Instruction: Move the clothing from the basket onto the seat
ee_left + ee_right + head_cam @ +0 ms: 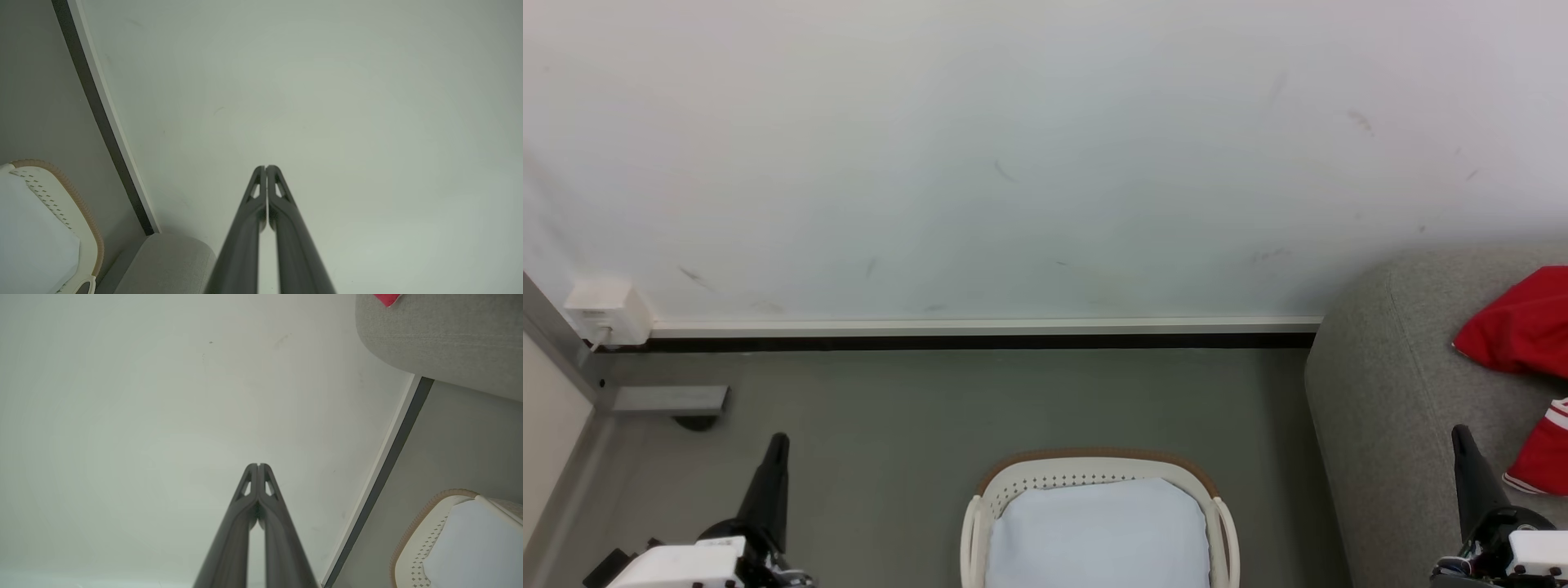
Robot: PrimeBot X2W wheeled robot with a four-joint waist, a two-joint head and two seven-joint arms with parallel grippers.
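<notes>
Head view: looks down on the basket (1045, 480), near and centre on the floor (890, 408), with a bare pale blue-white bottom and no red in sight. Finds the clothing (1523, 327) far to the right, lying on the seat (1388, 384) as one bunched red piece farther off and a white-striped piece nearer, both cut by the picture's edge. Places the left gripper (779, 443) near left and the right gripper (1460, 433) near right, just in front of the seat, each aimed toward the far wall (1045, 163), with fingers pressed together on nothing.

Left wrist view: sights along the left gripper (266, 168), closed tip to tip and holding nothing, at the plain wall. Catches the basket (69, 200) rim and a rounded corner of the seat (171, 261) beside it.

Right wrist view: much the same, with the right gripper (258, 465) pinched together on nothing. Takes in the seat (441, 339) with a sliver of the clothing (386, 298) on top, and the basket (416, 543) apart from it on the floor.

Looks done, or close to it. If more lifting is needed, expect light, soft, limp fabric, probably a little slick and sure to sag and trail from any grip. Best pinched at a raised fold or bunched ridge, deep enough to trap several layers, rather than at a flat stretch or thin hem.
</notes>
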